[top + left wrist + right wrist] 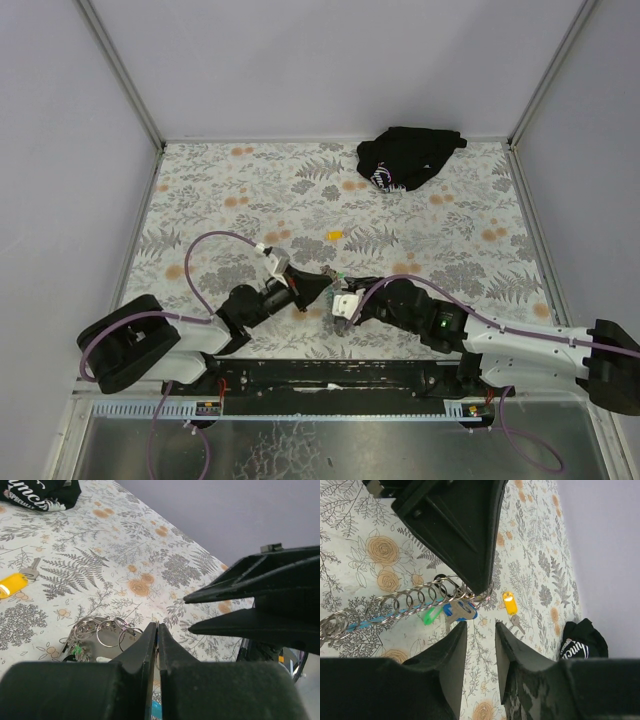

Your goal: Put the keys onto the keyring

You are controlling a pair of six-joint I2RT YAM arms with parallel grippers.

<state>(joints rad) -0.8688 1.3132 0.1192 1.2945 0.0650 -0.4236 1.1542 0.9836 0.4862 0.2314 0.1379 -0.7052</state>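
Note:
The keyring [486, 594] is a thin metal ring at the end of a chain of rings [405, 602] lying along a light-blue strap [380, 621]. A key with a blue tag [461, 611] and a green tag [431, 615] hang by it. My left gripper [157, 626] is shut on the ring; it also shows in the right wrist view [481, 587] and the top view [322, 280]. My right gripper [480, 630] [340, 292] is open and empty, just short of the blue-tagged key, tips close to the left gripper.
A loose key with a yellow tag [510, 602] lies beyond the grippers, also in the top view [335, 235]. A black cloth bundle [405, 157] lies at the far right of the floral table cover. Grey walls close the table on three sides.

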